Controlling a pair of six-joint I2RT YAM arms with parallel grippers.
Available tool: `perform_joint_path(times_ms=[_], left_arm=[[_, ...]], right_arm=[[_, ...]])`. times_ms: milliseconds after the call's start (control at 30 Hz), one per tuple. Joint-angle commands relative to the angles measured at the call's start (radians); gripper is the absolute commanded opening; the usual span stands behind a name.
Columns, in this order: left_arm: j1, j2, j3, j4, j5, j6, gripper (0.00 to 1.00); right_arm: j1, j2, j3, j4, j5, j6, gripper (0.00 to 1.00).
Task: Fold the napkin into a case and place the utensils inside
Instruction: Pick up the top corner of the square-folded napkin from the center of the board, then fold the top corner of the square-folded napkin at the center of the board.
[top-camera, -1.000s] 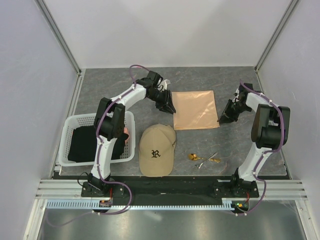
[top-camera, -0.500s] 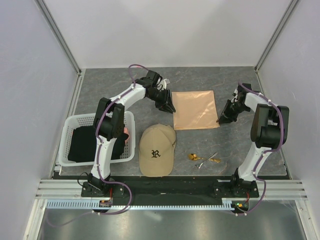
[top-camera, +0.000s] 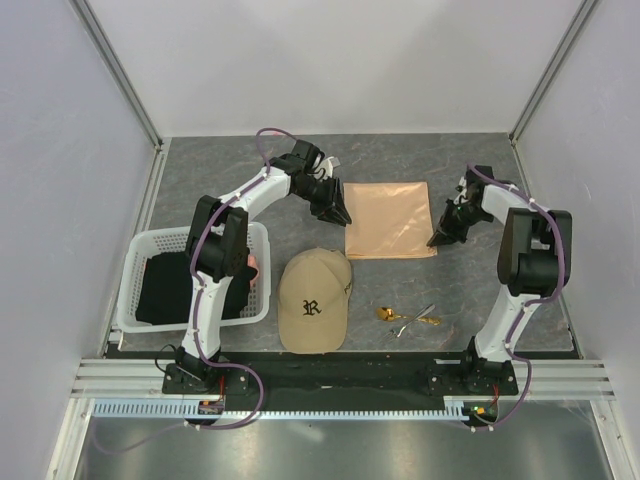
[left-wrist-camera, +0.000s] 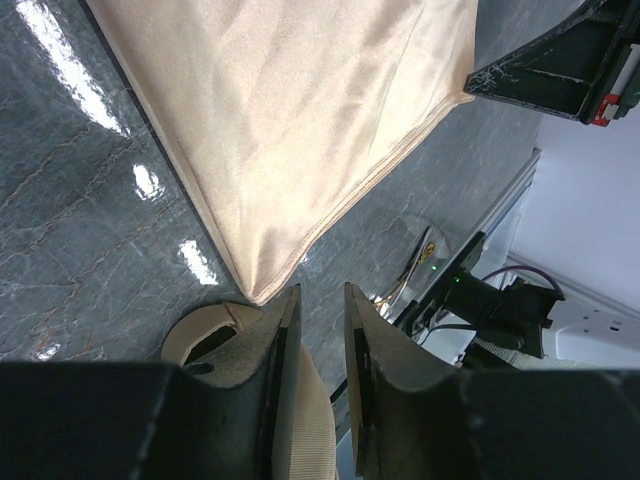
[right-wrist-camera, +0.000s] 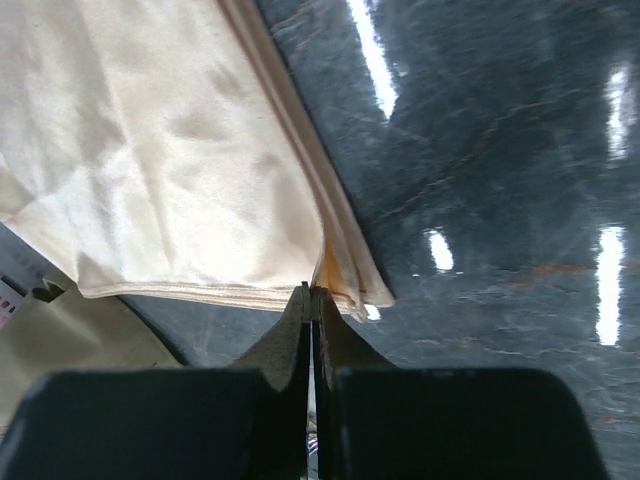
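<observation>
Overhead, the napkin (top-camera: 390, 218) lies flat on the tabletop (top-camera: 400, 165), at 1 o'clock from the cap (top-camera: 315, 300); the utensils (top-camera: 408, 318) lie at 3 o'clock from the cap, well apart from the napkin; the left claw (top-camera: 338, 214) sits at the napkin's left edge, the right claw (top-camera: 438, 239) at its 4 o'clock corner.

Left wrist view: the left claw (left-wrist-camera: 320, 295) is narrowly parted with nothing between; the napkin (left-wrist-camera: 300, 120) corner lies just ahead at 11 o'clock.

Right wrist view: the right claw (right-wrist-camera: 311, 296) is closed tight, tips meeting at the napkin (right-wrist-camera: 170, 150) hem; whether any of it is caught I cannot tell.

The step looks like pinching both near corners for a fold; probably best to seat the left claw over its corner and close; check the right grip; then lift both together, low and level, so the slippery napkin folds square.
</observation>
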Motion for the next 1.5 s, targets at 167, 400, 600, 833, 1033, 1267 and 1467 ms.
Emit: perform_joint_path(times_ms=[167,400,600,833,1033,1267,1467], left_arm=[[-0.01,-0.01,0.001,0.06,0.023,-0.052,0.29],[-0.033,0.012,-0.015,0.065,-0.017,-0.058,0.23],[-0.033,0.011,-0.029,0.069,-0.043,-0.059,0.2],[-0.038,0.006,-0.088,0.094,-0.054,-0.064,0.17],[-0.041,0.024,-0.094,0.097,-0.063,-0.059,0.16],[-0.061,0.035,-0.101,0.1,-0.061,-0.059,0.15],[-0.085,0.035,-0.12,0.097,-0.069,-0.058,0.14]], right_arm=[[0.164,0.074,0.208,0.056,-0.045,0.141,0.0],[0.214,0.203,0.392,0.117,-0.123,0.22,0.0],[0.247,0.322,0.481,0.185,-0.176,0.28,0.0],[0.294,0.401,0.587,0.209,-0.2,0.319,0.0],[0.306,0.442,0.625,0.24,-0.211,0.348,0.0],[0.311,0.494,0.687,0.266,-0.24,0.389,0.0],[0.311,0.525,0.711,0.312,-0.24,0.429,0.0]])
